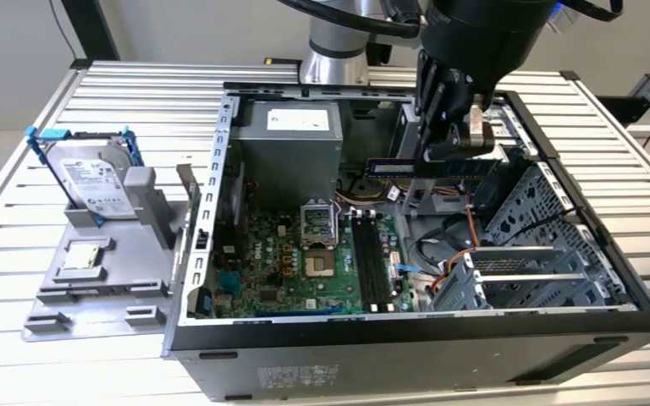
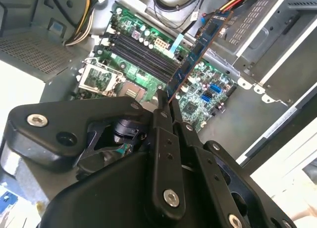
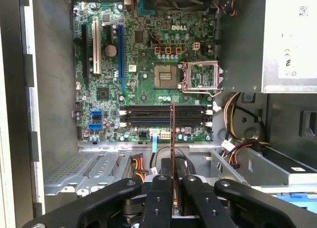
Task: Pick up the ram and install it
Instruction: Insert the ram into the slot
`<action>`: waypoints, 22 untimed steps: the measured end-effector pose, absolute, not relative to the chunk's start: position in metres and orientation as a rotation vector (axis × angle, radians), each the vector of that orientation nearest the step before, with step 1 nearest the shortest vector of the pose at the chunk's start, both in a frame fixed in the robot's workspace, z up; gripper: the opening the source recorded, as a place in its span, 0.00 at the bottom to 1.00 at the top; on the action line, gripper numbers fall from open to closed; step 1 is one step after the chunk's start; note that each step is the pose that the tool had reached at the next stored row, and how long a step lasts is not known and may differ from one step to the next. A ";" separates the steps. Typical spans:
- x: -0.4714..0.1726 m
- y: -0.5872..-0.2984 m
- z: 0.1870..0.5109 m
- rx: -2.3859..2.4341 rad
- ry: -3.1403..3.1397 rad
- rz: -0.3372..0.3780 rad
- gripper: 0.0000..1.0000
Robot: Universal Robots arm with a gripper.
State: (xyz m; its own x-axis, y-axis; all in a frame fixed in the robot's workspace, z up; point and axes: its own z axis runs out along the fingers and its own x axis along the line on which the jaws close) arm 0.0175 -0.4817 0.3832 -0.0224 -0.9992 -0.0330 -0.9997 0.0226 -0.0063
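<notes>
My gripper (image 1: pixel 454 152) hangs over the open computer case (image 1: pixel 223 254) and is shut on the ram (image 1: pixel 415 167), a thin dark stick with a pale label. The stick is held level, well above the green motherboard (image 1: pixel 302 262). In the second wrist view the ram (image 2: pixel 198 44) slants away from the fingers (image 2: pixel 159 120) over the long black memory sockets (image 2: pixel 141 52). In the first wrist view the ram (image 3: pixel 173 134) shows edge-on between the fingers (image 3: pixel 159 193), crossing the sockets (image 3: pixel 158 115) in the picture. The sockets (image 1: pixel 371 262) hold no stick.
A silver hard drive with blue rails (image 1: pixel 97 182) stands on a grey fixture (image 1: pixel 88 279) at the exterior view's left. Inside the case are the power supply (image 1: pixel 291 139), the CPU socket (image 3: pixel 166 75), loose cables (image 1: pixel 449 254) and a metal drive cage (image 1: pixel 551 254).
</notes>
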 end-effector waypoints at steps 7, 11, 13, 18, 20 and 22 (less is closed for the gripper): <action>0.018 -0.482 0.383 -2.086 2.311 0.027 0.00; 0.018 -0.482 0.383 -2.000 2.385 0.026 0.00; 0.018 -0.482 0.383 -1.959 2.418 0.025 0.00; 0.018 -0.482 0.383 -1.854 2.499 0.024 0.00; 0.018 -0.482 0.383 -1.819 2.524 0.023 0.00; 0.018 -0.482 0.383 -1.779 2.553 0.022 0.00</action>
State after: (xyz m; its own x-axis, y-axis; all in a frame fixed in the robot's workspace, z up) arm 0.0176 -0.4817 0.3829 -0.3458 -0.9377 -0.0328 -0.9382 0.3462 -0.0053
